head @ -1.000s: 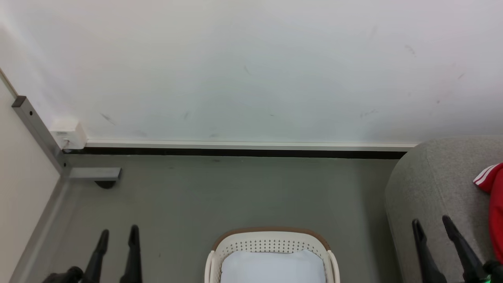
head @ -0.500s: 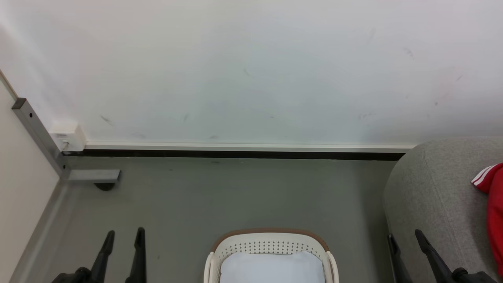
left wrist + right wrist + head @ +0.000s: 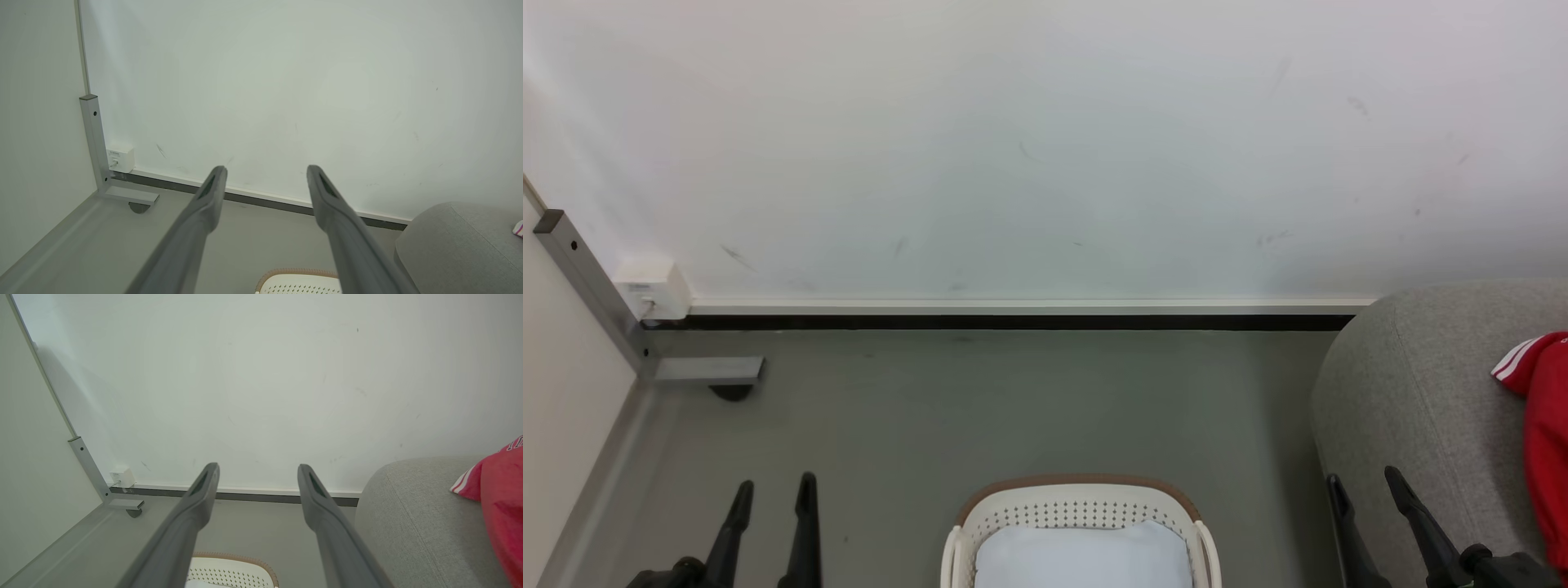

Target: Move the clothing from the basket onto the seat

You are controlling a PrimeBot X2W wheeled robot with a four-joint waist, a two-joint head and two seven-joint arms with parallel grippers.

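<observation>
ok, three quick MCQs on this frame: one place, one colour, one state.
1. The shirt is:
A in the basket
B on the seat
C in the right gripper

2. Basket rim colour:
A brown
B blue
C black

3. Left gripper and right gripper are:
A open, empty
B shut, empty
C shut on the shirt

Key:
1 B, the shirt lies on the seat.
2 A, a brown edge tops the perforated wall.
3 A, the fingers stand apart with nothing between them.
</observation>
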